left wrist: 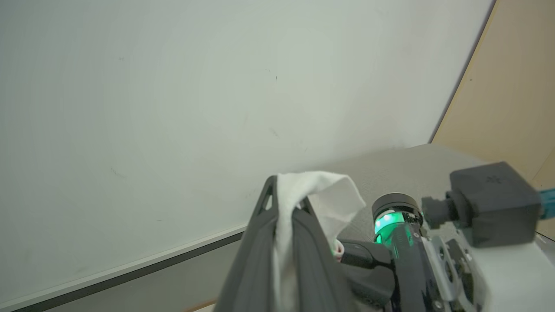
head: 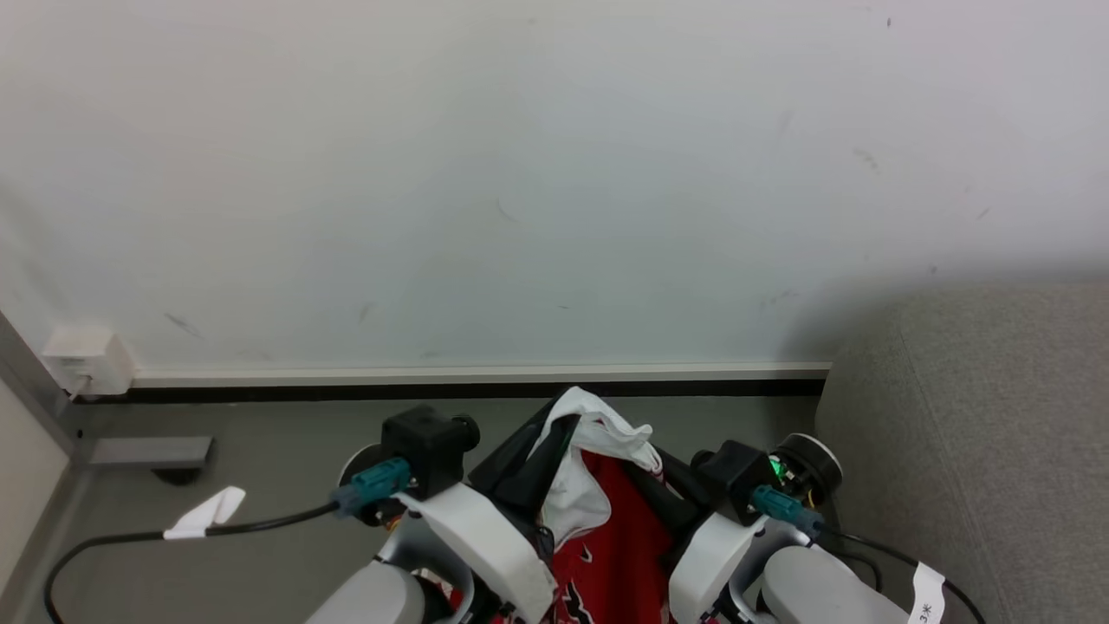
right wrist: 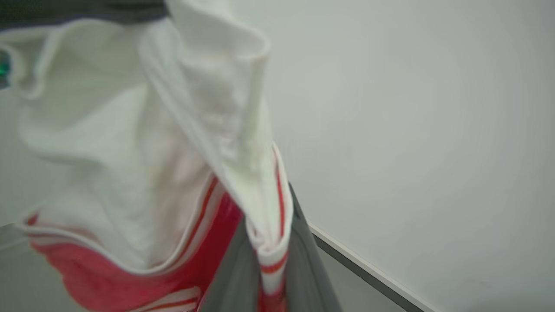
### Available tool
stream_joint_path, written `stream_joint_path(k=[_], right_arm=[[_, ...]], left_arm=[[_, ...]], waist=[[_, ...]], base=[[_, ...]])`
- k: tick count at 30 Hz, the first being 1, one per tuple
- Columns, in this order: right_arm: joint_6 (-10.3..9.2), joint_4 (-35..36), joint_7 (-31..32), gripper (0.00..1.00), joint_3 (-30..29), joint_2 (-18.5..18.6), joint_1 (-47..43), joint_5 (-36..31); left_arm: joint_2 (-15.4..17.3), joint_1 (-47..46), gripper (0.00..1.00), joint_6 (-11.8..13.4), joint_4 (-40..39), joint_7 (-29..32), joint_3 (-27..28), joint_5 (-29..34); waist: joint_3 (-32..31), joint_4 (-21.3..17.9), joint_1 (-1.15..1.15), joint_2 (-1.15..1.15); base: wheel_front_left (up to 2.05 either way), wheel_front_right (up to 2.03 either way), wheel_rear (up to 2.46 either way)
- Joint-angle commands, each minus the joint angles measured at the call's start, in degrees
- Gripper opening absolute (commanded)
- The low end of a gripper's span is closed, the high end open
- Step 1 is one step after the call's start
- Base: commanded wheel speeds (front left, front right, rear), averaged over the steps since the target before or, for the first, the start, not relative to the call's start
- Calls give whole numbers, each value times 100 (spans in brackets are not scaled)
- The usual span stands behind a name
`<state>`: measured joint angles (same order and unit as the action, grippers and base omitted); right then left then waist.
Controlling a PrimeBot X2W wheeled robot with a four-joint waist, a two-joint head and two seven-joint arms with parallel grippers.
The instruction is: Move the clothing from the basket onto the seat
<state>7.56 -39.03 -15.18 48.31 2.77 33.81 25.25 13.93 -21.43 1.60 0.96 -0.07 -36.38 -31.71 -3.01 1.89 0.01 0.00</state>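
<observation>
The clothing (head: pixel 606 520) hangs in the air in front of the wall (head: pixel 554 173), red body drooping below a white bunched top. The left gripper (left wrist: pixel 284 234) is clamped on the white fabric, and the right gripper (right wrist: pixel 271 264) is pinched on the striped trim. The lift looks done. What remains is carrying it right to the seat (head: pixel 979 416), nearby, and letting go.

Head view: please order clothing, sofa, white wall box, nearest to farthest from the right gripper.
1. The red and white clothing, held in the right gripper.
2. The grey woven sofa, on its right.
3. The white wall box, far left.
</observation>
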Motion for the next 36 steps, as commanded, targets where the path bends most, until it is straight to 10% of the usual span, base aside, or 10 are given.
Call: stream_joint_path(k=[1,2,3,36], right_arm=[[-14,-30,4,0,-40,22,24,79],[-14,-40,4,0,-95,21,15,116],[-14,-66,3,0,-156,22,12,135],[-13,739,86,0,-2381,876,-120,-710]], left_arm=[[57,47,41,29,14,-38,13,107],[68,63,84,44,40,-75,19,116],[80,90,100,49,80,-91,19,120],[-112,33,100,-191,843,-696,-315,148]], waist=[[25,-42,-1,0],[35,-81,-1,0],[44,-130,-1,0],[580,-1906,-1,0]], base=[[0,0,0],[0,0,0],[0,0,0],[0,0,0]])
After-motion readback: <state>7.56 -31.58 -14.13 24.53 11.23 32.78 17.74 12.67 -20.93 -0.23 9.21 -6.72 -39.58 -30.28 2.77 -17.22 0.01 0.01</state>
